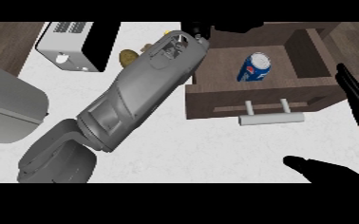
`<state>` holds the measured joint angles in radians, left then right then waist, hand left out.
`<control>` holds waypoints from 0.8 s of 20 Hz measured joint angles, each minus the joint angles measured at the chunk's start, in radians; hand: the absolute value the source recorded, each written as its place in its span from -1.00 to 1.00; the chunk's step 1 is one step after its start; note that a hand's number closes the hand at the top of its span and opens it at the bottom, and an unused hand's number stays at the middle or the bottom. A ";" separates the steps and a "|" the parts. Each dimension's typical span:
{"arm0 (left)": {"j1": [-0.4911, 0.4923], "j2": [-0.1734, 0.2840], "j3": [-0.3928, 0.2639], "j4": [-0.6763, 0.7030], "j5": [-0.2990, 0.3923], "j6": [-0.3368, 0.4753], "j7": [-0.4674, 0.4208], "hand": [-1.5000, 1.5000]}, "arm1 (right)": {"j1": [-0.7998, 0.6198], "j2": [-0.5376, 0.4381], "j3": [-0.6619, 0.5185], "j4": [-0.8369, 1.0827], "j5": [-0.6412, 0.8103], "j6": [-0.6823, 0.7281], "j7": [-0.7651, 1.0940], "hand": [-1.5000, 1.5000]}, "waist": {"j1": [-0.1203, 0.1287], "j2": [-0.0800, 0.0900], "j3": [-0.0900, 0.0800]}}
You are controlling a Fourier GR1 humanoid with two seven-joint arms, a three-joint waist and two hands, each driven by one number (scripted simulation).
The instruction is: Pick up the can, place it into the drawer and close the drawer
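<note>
Blue can [256,67] lies in open drawer [308,57]; right hand [319,168], apparently open and empty, I'd push squarely on handle [271,118].

Only marking: blue can [255,67] lying in the open drawer [298,83], right of centre in the frame, carries a red-white-blue round emblem with white lettering along its side, too small to read for sure. Toaster [68,47], upper left, shows no legible text. No numbers or signs elsewhere.
</note>
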<state>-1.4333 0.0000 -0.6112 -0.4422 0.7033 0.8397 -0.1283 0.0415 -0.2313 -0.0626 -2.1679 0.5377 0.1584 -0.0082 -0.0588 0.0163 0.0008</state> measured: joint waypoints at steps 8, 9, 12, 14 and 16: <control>-0.016 0.004 0.003 -0.019 -0.004 -0.006 0.038 -1.00 | -0.085 -0.004 0.139 0.212 0.327 -0.097 -0.002 -1.00 | 0.049 -0.008 0.000; -0.023 0.009 0.008 -0.018 -0.008 -0.006 0.047 -1.00 | -0.096 -0.009 0.145 0.236 0.353 -0.101 -0.001 -1.00 | 0.052 -0.009 0.000; -0.013 0.025 0.008 -0.045 -0.024 -0.004 0.073 -1.00 | -0.143 0.007 0.173 0.336 0.443 -0.143 0.015 -1.00 | 0.065 -0.014 -0.001; 0.017 0.053 0.008 -0.082 -0.037 -0.006 0.088 -1.00 | -0.157 0.020 0.166 0.402 0.467 -0.193 -0.001 -1.00 | 0.072 -0.016 -0.001; 0.047 0.082 0.000 -0.132 -0.051 -0.002 0.114 -1.00 | -0.160 0.034 0.156 0.465 0.483 -0.251 -0.022 -1.00 | 0.078 -0.019 0.000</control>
<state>-1.3863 0.0823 -0.6115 -0.5743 0.6519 0.8373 -0.0141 -0.1184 -0.1975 0.0935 -1.7029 1.0208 -0.0925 -0.0300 0.0191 -0.0028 0.0003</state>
